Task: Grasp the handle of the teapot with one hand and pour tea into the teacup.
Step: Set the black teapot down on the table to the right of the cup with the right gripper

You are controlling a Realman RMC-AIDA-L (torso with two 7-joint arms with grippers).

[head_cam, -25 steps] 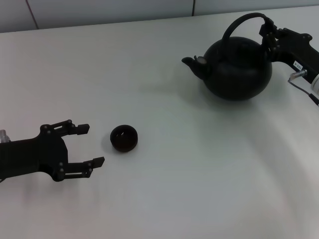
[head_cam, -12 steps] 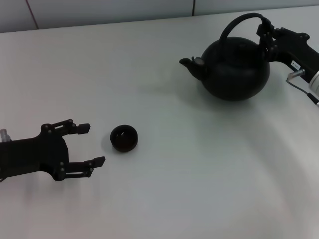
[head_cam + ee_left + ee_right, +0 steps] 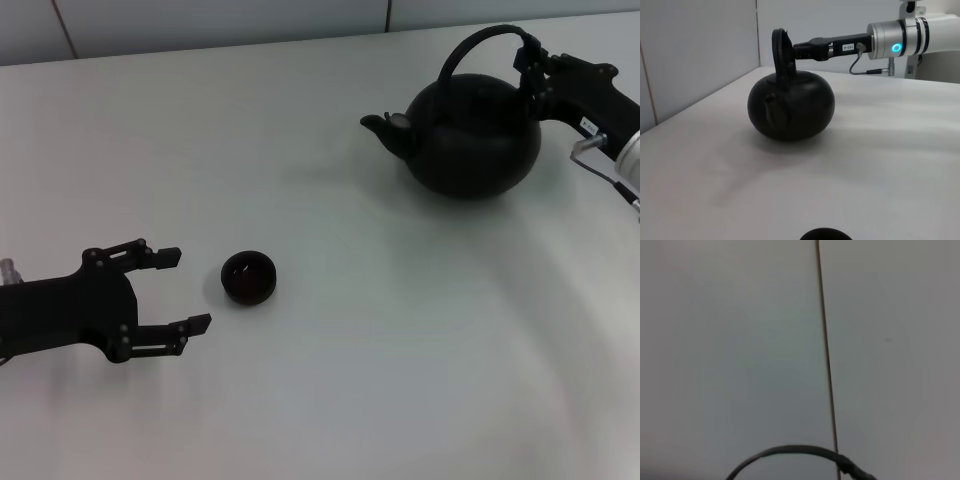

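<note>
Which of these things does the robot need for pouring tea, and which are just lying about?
Needed: teapot; its handle, held by the right gripper; teacup, near the open left gripper.

Lying about: nothing; only the white table beneath.

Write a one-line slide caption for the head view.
Right gripper holds the teapot handle; left gripper open beside teacup.

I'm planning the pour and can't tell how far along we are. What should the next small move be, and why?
Probably let go of the handle: the right pincer is starting to open, while the teapot stands far from the teacup.
</note>
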